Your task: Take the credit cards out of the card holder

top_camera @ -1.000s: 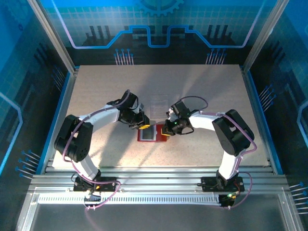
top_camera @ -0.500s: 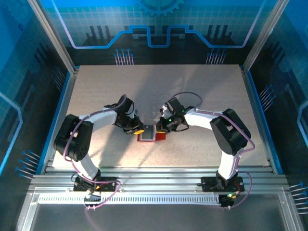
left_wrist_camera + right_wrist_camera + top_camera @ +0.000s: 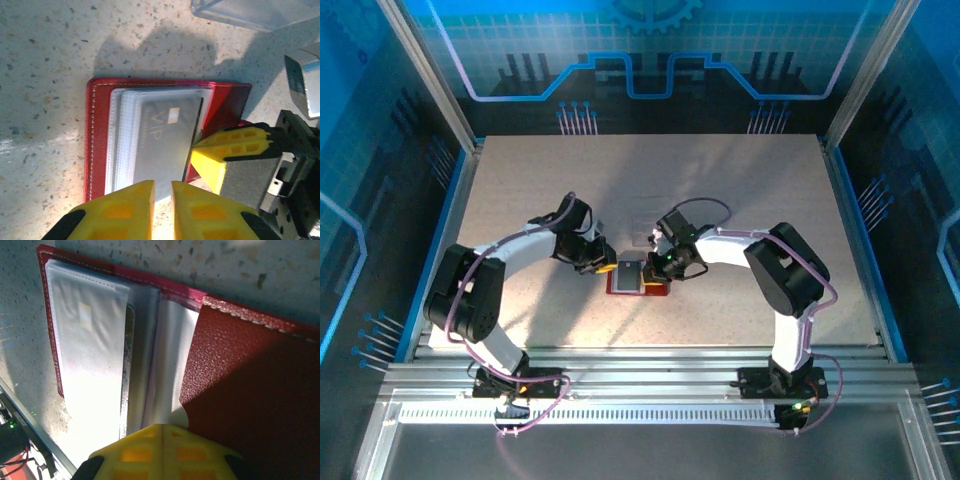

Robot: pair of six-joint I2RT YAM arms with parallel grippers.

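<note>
Open red folding card holder (image 3: pixel 632 290) lies on the speckled table (image 3: pixel 740 190), a grey plastic VIP card (image 3: pixel 165 140) in its clear sleeves (image 3: pixel 122 145). Left gripper (image 3: pixel 162 192) at its 9 o'clock: narrow slit, hold unclear. Right gripper (image 3: pixel 162 432) at 3 o'clock: fingers pressed together

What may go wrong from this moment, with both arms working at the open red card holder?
1. The grey VIP card lies inside a clear sleeve of the card holder. The left gripper, fingers almost together at the sleeves' edge, may pinch plastic instead of the card.
2. The right gripper, shut, points at the holder's fold. If it does not pin the holder, a pull may drag the whole holder across the table.
</note>
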